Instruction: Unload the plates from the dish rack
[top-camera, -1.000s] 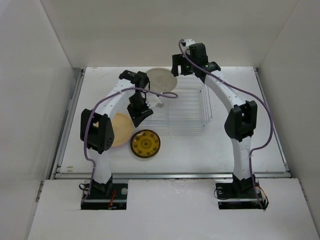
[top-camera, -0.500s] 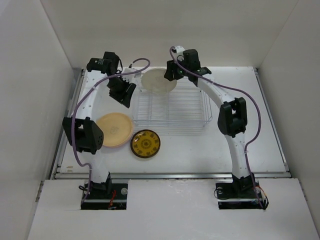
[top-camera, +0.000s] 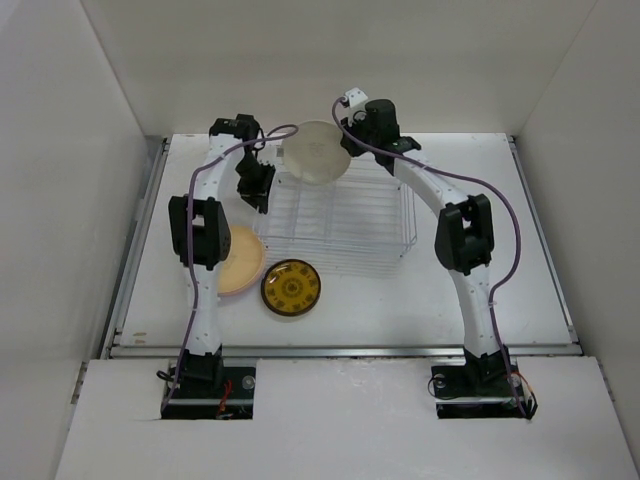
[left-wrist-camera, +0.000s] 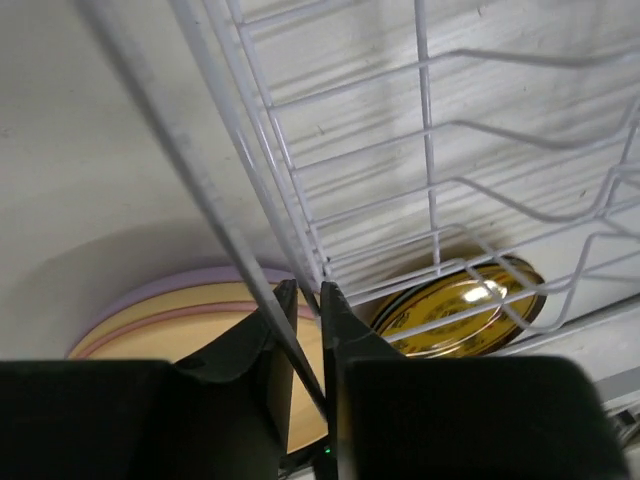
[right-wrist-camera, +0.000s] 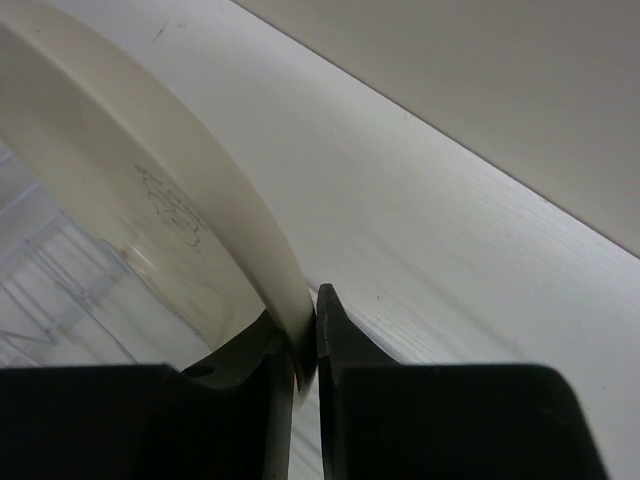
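White surface (top-camera: 500, 290) enclosed on three sides by plain white walls (top-camera: 340, 60). A metal rail (top-camera: 340, 349) borders its near edge; a white panel (top-camera: 340, 420) lies in front of that rail.

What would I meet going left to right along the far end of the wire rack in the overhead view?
The left claw, shut on the dish rack at its left rim → cream plate → right claw, shut on that plate's right edge.
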